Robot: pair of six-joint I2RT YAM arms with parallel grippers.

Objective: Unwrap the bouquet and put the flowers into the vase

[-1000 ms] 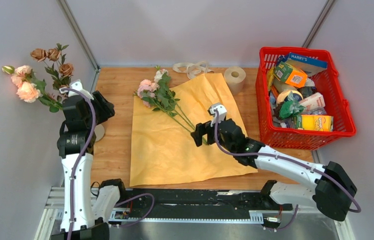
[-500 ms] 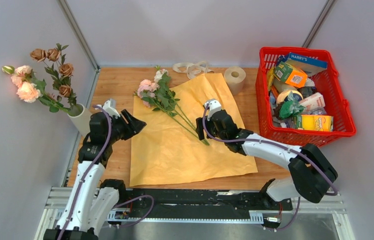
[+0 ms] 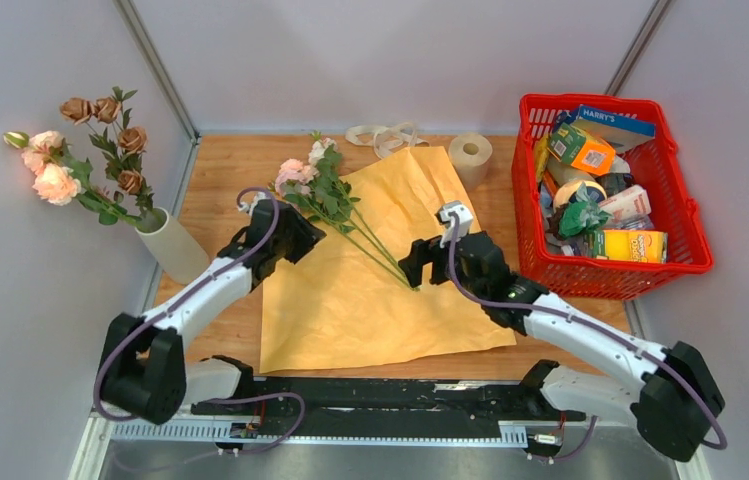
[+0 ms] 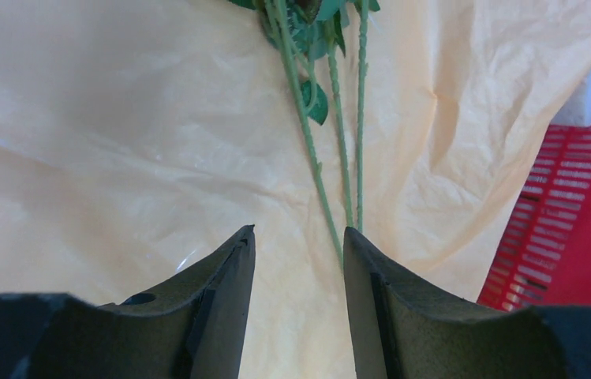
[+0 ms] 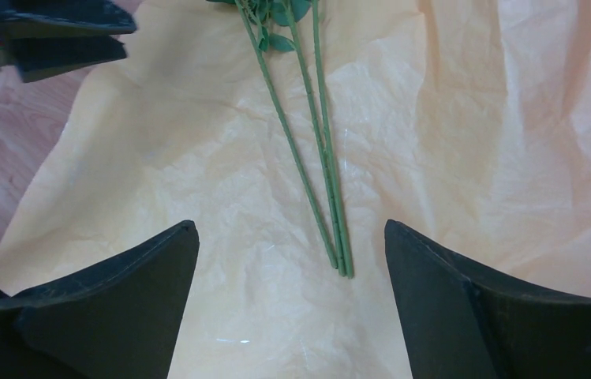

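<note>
Picking up the last flowers | they lie on the paper on the worktop | left claw spread, right claw spread wide, both empty | next: pinch the stems, carry them to the vase

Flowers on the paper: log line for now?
vase: holds several roses | loose flowers: flat on paper | left tool: open, empty, near stems | right tool: open, empty, over stem ends

"HARRY'S" in white on blue box, in red basket
</note>
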